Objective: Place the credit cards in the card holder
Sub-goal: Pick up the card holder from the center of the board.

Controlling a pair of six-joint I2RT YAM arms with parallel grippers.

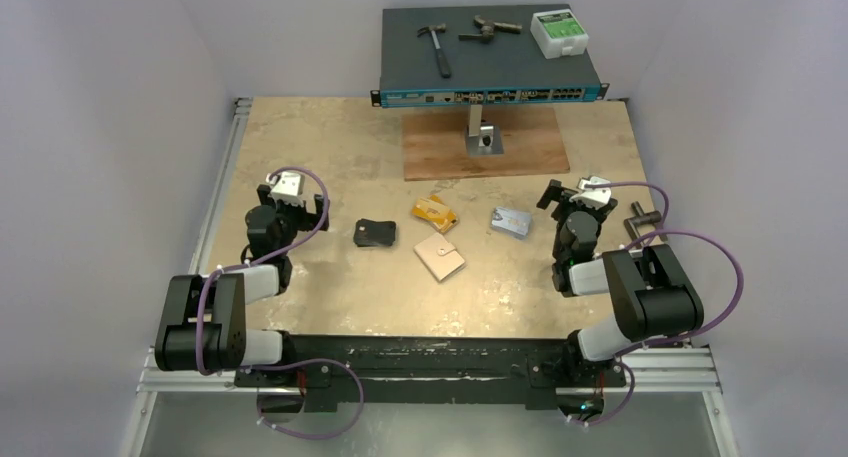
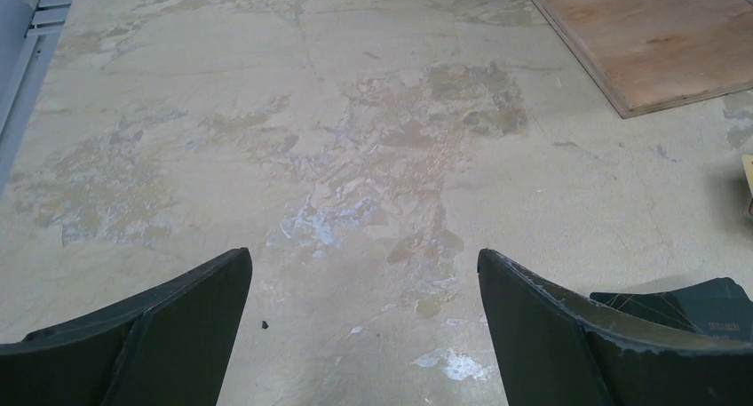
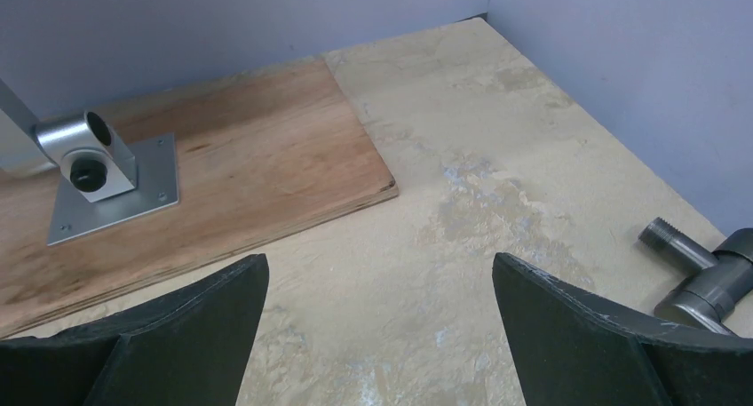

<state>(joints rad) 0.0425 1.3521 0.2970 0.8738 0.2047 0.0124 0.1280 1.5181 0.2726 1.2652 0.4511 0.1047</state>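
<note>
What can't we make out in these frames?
Orange-gold plastic cards and silvery blue-grey cards: top view, too small to count.
Pale tan leather card holder: top view only, pockets not visible.
Pile of black cards: left wrist view, cut off by the frame edge.
Grey metal pipe fitting: right wrist view, cut off by the right edge.

On the beige table (image 1: 330,157), between left gripper (image 1: 293,199) and right gripper (image 1: 580,192), lie black cards (image 1: 375,234), orange cards (image 1: 435,214), tan card holder (image 1: 440,257) and silvery cards (image 1: 511,222); a wooden board (image 1: 530,152) sits ahead.

Three card piles (image 1: 435,214) (image 1: 511,222), one card holder (image 1: 439,257)
</note>
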